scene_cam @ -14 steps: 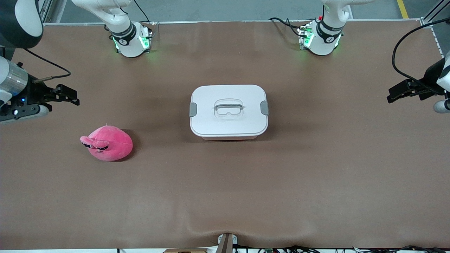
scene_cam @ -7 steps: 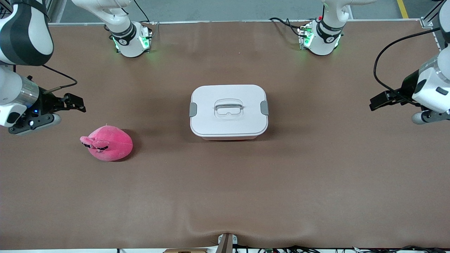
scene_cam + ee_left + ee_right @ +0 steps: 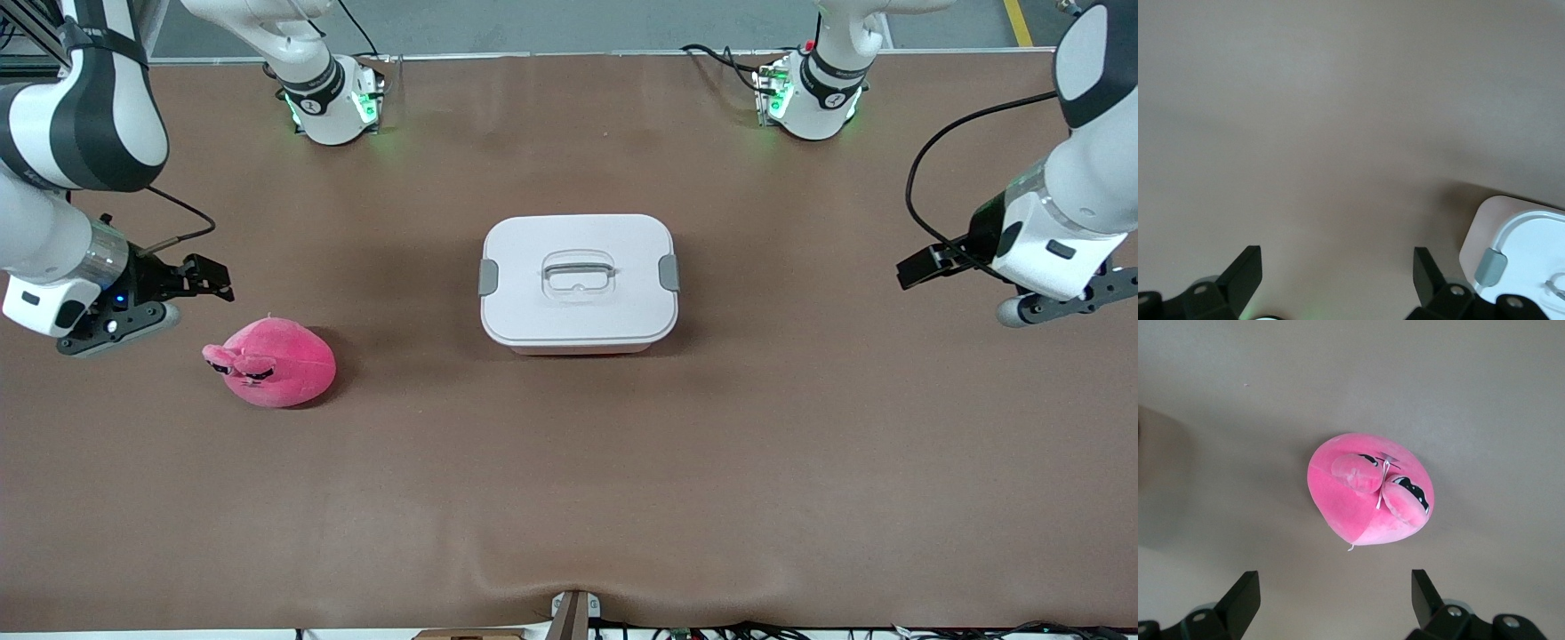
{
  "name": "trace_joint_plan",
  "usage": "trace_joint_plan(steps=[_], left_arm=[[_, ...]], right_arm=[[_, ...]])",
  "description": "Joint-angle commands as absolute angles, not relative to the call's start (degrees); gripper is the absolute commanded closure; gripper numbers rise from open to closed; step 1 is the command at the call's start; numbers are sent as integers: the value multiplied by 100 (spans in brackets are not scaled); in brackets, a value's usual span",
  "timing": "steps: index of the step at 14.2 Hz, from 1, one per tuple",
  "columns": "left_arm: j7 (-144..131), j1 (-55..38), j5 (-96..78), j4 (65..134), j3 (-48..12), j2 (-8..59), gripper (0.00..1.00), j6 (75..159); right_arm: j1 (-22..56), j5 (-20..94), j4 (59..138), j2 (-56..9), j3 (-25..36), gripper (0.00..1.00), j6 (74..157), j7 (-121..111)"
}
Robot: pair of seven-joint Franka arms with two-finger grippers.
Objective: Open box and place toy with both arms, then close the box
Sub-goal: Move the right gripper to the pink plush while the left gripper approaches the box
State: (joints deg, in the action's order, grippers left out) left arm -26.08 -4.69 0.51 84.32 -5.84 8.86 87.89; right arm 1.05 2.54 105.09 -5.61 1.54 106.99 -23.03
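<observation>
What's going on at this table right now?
Nothing is held yet. The box sits mid-table with its white lid on and both grey clips down. The pink toy lies on the table toward the right arm's end, nearer the front camera than the box. The right gripper hangs open over the table just beside the toy; the left gripper hangs open over the table at the left arm's end, well short of the box.
</observation>
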Motion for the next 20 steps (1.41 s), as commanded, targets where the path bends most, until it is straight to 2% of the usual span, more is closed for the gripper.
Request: trace_joint_plan(steps=[1,7,14,20], left_arm=[[-2960,-588,-44,8323,-580,1019,0,8877],[-3901,-975,-44,8323,-589,1230,0,9088],[-5464,-1599,-53,8323,-589,1485,0,9632],[-6537,-2003,-53,8323,-589,1731,0,9825]], right_arm=[[88,193,10556,-650,123,0,10863,-2399],[246,167,10643,-1204,123,0,11618,-2583],[246,167,11381,-1283,123,0,12822,-2821],[264,158,11391,-1467,123,0,13042,-2952]])
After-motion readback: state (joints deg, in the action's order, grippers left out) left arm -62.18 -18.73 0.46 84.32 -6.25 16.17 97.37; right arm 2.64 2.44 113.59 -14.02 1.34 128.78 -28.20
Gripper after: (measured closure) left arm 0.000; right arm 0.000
